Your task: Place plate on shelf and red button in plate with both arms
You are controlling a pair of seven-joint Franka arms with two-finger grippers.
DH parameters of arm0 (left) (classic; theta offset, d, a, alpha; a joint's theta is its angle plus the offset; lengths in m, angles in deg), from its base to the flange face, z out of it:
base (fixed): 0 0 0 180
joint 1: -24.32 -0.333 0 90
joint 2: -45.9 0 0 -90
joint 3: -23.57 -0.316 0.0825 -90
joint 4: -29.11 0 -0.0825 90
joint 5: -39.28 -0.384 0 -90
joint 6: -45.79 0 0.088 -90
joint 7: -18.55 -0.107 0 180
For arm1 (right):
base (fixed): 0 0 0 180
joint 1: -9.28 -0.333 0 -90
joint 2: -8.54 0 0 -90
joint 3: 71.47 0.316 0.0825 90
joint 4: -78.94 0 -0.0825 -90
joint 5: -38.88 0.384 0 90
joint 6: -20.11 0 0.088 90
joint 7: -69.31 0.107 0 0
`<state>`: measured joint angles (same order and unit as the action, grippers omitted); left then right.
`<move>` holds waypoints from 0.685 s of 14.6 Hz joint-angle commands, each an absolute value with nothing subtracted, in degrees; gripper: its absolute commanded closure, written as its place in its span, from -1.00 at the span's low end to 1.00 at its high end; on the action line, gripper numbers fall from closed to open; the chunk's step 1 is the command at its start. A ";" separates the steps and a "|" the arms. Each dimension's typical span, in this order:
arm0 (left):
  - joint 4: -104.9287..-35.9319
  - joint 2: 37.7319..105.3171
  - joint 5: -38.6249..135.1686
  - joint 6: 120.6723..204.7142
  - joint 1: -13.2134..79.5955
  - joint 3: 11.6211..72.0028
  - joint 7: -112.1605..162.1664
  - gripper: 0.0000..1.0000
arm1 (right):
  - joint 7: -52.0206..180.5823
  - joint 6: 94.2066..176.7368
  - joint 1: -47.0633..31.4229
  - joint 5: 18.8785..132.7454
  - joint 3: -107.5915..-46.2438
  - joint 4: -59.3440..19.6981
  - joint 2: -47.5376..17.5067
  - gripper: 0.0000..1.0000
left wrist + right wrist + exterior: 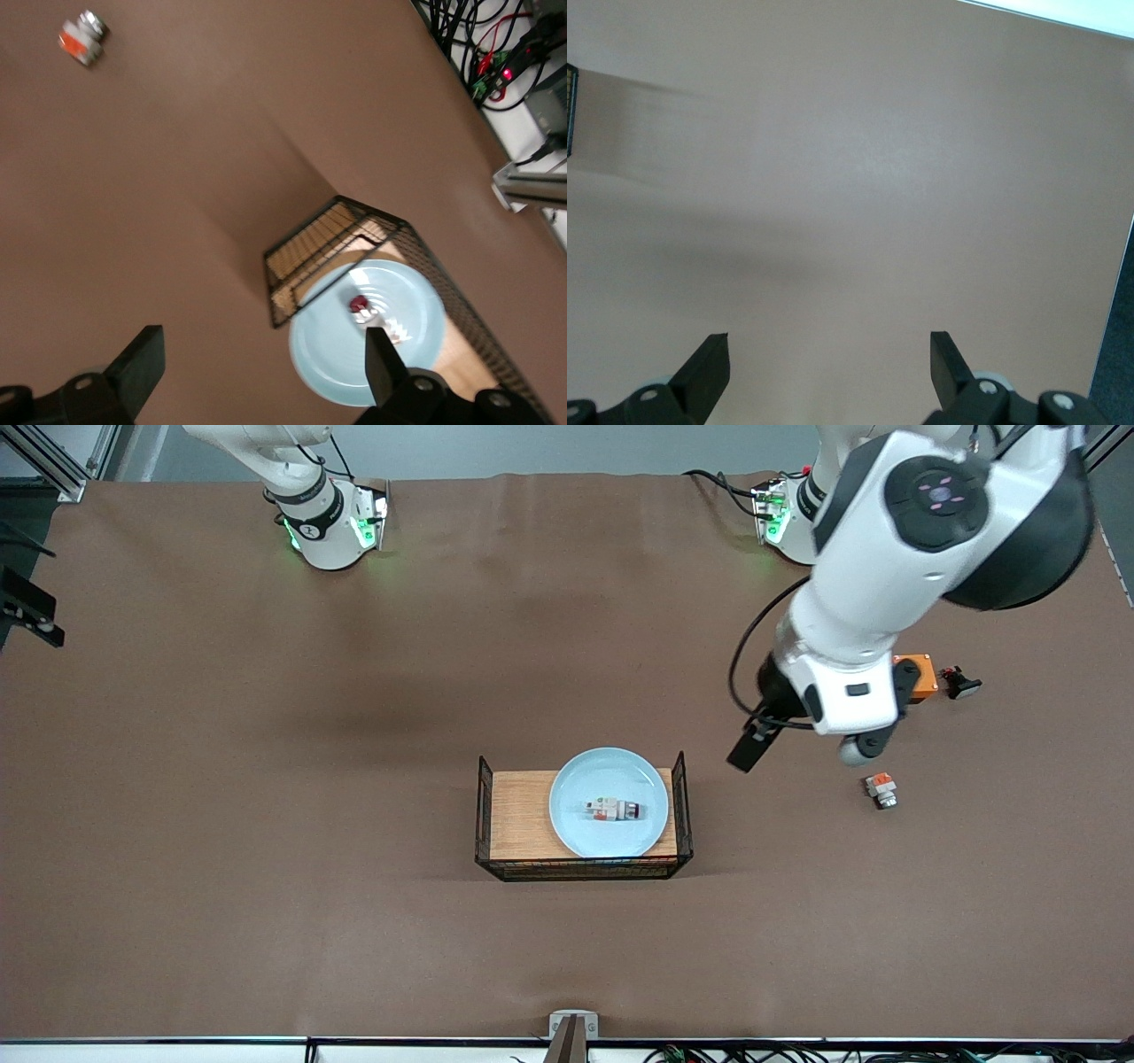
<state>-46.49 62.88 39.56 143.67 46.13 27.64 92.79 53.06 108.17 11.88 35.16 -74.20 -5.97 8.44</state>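
Note:
The pale blue plate (576,815) lies on a wooden tray with black wire walls (518,815) at the middle of the table. The red button (613,810) lies on its side in the plate, red cap toward the left arm's end. The left wrist view also shows the plate (337,354) and the button (368,310). My left gripper (261,341) is open and empty, up in the air over bare table beside the tray, toward the left arm's end. My right gripper (828,341) is open and empty over bare table; only that arm's base and a black part of its hand show in the front view.
A stubby orange-and-white switch piece (881,789) lies on the table toward the left arm's end, also in the left wrist view (82,37). An orange square box (917,676) and a small black part (959,683) lie farther from the front camera, partly under the left arm.

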 commanded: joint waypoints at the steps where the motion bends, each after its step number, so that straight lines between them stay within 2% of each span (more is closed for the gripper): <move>1: -48.59 58.83 41.12 136.97 42.52 27.88 76.72 -0.99 | 53.23 109.93 11.83 34.22 -74.19 -5.79 6.08 -1.00; 3: -51.21 55.33 41.13 133.70 38.93 27.88 61.86 -0.99 | 53.93 110.20 12.00 34.22 -74.19 -5.62 5.29 -1.00; 6: -58.58 49.26 41.65 133.68 34.09 27.88 47.68 -0.99 | 53.93 110.38 13.31 34.31 -74.19 -5.35 5.28 -1.00; 10: -65.36 44.69 41.65 134.74 28.20 27.88 35.28 -0.99 | 55.06 111.43 14.20 34.31 -74.11 -5.26 5.28 -1.00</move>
